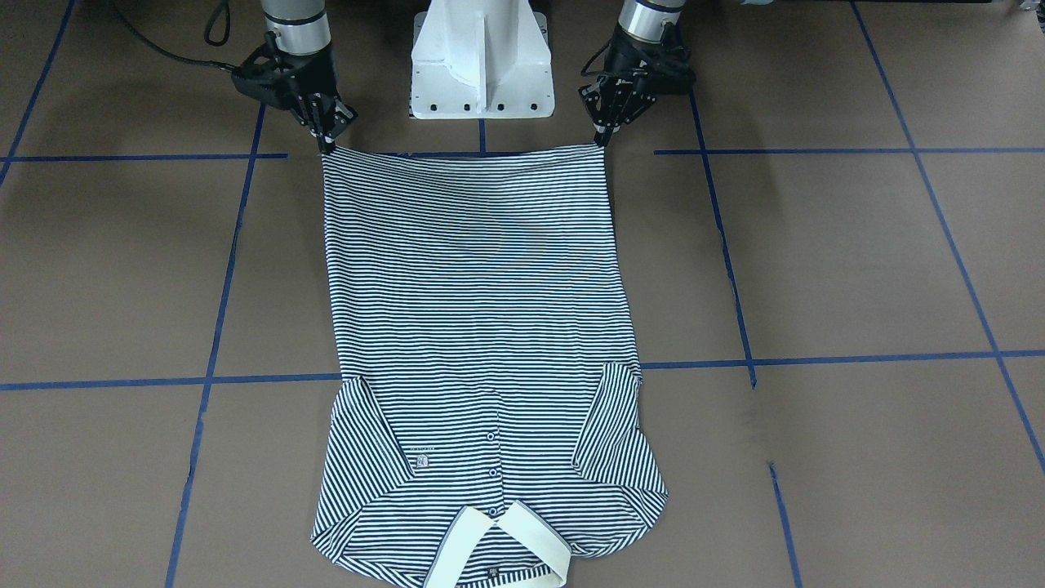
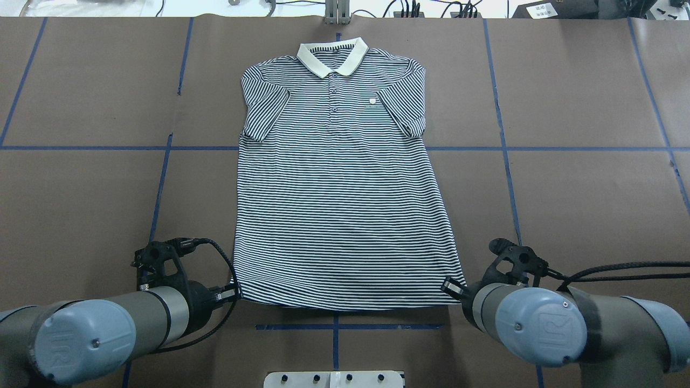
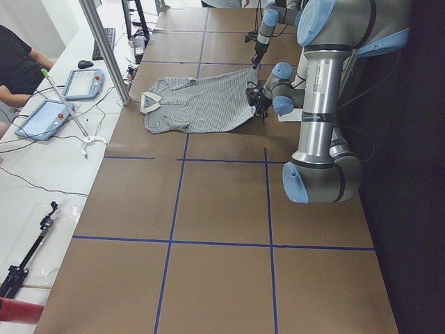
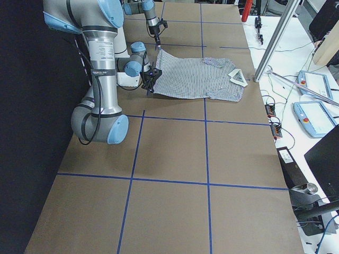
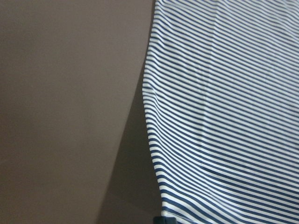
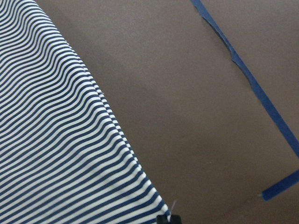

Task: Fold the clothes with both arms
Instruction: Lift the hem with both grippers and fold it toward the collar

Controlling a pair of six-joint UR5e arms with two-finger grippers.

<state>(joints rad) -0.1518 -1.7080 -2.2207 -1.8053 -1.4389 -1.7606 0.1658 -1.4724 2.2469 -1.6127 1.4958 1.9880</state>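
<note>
The striped polo shirt lies face up on the brown table, cream collar at the far side and both sleeves folded in over the chest. My left gripper is shut on the hem corner on its side; it also shows in the overhead view. My right gripper is shut on the other hem corner. The hem is stretched straight between them, just above the table. The wrist views show striped cloth running up from each pinched corner, with a shadow under the edge.
The white pedestal base stands between the arms just behind the hem. Blue tape lines cross the brown table. A side bench with tablets, cables and a seated person runs beyond the collar end, past a metal post.
</note>
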